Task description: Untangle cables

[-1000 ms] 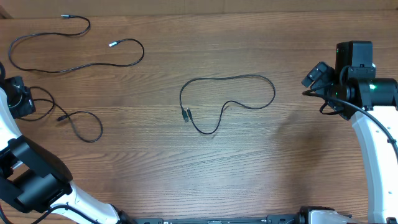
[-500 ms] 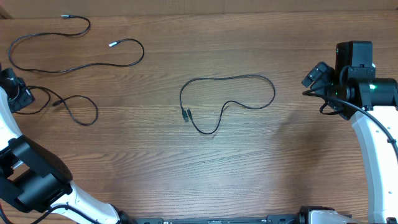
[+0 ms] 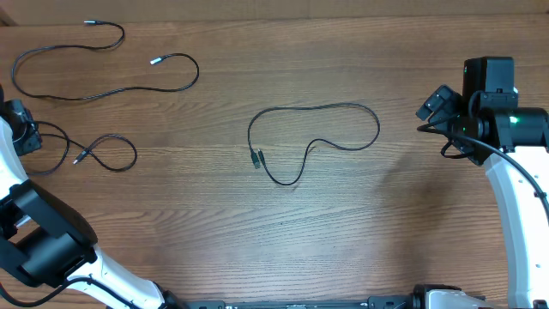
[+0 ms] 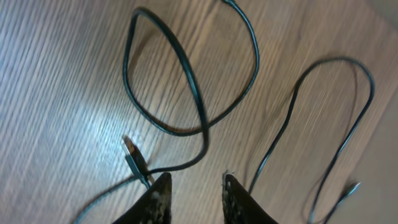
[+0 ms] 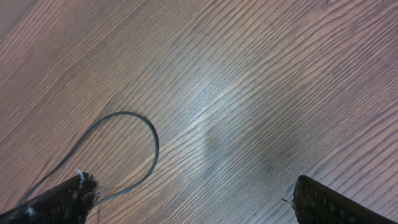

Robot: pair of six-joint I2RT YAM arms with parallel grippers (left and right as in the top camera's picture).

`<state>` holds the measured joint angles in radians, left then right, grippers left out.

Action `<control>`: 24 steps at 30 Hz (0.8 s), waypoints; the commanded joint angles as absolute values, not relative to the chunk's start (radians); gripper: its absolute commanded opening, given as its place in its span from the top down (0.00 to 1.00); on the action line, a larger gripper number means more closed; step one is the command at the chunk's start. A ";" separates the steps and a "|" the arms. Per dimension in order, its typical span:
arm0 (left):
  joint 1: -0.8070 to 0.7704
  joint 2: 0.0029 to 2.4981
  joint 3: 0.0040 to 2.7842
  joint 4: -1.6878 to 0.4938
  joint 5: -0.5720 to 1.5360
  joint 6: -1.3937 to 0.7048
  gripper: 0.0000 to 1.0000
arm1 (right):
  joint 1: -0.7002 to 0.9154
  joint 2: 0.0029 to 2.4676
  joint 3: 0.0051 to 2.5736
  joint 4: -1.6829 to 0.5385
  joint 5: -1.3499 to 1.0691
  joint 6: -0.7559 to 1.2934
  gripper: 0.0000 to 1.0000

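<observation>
Three separate thin black cables lie on the wooden table. A long one (image 3: 103, 86) with silver tips runs across the far left. A short one (image 3: 116, 156) lies in crossing loops at the left, its plug (image 4: 134, 158) just by my left fingertip (image 4: 160, 186). The third cable (image 3: 313, 129) is looped in the middle. My left gripper (image 3: 26, 136) (image 4: 194, 182) is open and empty above the short cable. My right gripper (image 3: 431, 105) (image 5: 196, 193) is wide open and empty at the right, with a bend of the middle cable (image 5: 146, 134) below it.
The wooden table (image 3: 283, 232) spreads around the cables. Thick black robot wires hang at the right arm (image 3: 506, 163). The left arm's body (image 3: 43, 240) fills the near left corner.
The left gripper has drawn back toward the far left edge. The short cable shifted left and settled into crossing loops. The right arm and the other two cables have not moved.
</observation>
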<state>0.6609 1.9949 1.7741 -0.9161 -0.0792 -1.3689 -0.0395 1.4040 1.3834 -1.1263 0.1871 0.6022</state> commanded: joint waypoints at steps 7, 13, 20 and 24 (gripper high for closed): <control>0.654 1.938 1.828 -0.885 -0.085 -0.882 0.62 | -0.041 1.404 1.380 -1.124 0.189 0.602 0.00; 0.634 1.811 1.862 -0.903 0.094 -0.646 0.07 | -0.041 1.404 1.380 -1.124 0.189 0.603 0.00; 0.517 1.808 1.861 -0.958 0.555 -0.424 0.05 | -0.041 1.404 1.380 -1.124 0.189 0.602 0.00; 0.355 1.827 1.859 -1.077 0.565 -0.279 0.02 | -0.041 1.404 1.380 -1.124 0.189 0.602 0.00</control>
<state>0.4667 1.8019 1.8591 -1.0248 0.4549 -0.4656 -0.0395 1.4040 1.3834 -1.1263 0.1867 0.6025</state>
